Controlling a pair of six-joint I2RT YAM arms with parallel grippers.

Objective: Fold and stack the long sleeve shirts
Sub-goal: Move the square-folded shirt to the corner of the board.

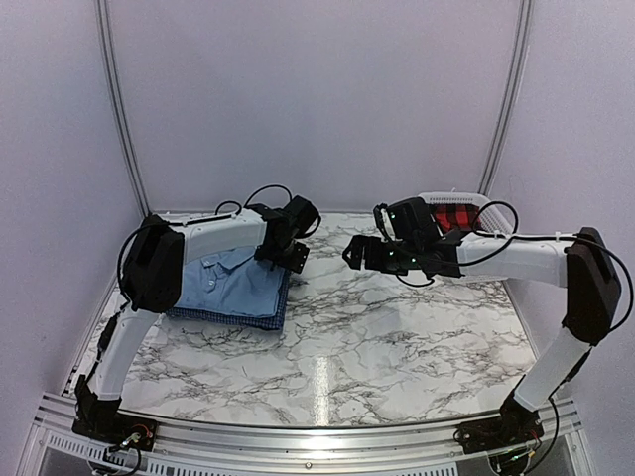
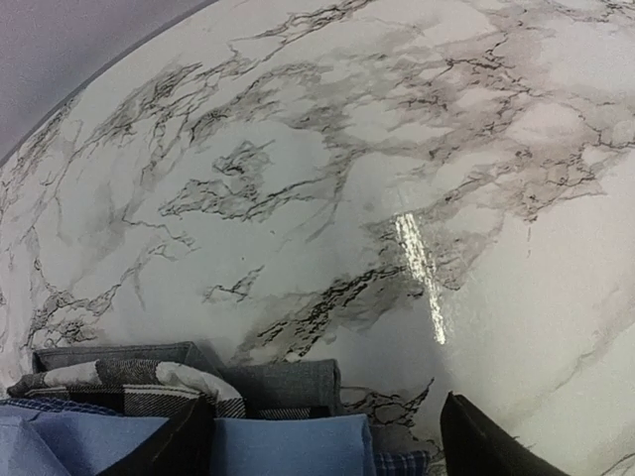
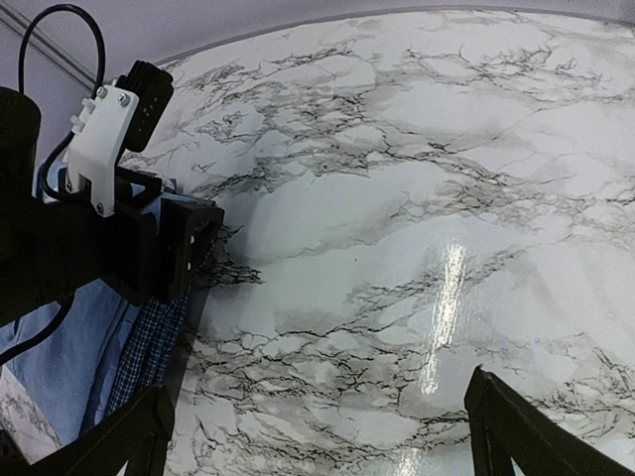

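Note:
A plain light blue shirt (image 1: 223, 283) lies folded on top of a folded dark blue checked shirt (image 1: 250, 319) at the left of the table. My left gripper (image 1: 283, 255) hovers over the stack's far right corner, open and empty. In the left wrist view the left gripper (image 2: 325, 405) has its jaws wide apart over the light blue shirt (image 2: 288, 446), with a strip of the checked shirt (image 2: 402, 463) beside it. My right gripper (image 1: 357, 256) is open and empty above mid-table. In its own view the right gripper (image 3: 319, 387) is over bare marble, with both shirts (image 3: 60, 347) at the left.
A white basket (image 1: 451, 201) holding red and black plaid cloth (image 1: 456, 216) stands at the back right. Grey cloth (image 2: 288, 382) and black and white plaid cloth (image 2: 129, 382) lie just past the stack. The marble tabletop (image 1: 377, 327) spans the view.

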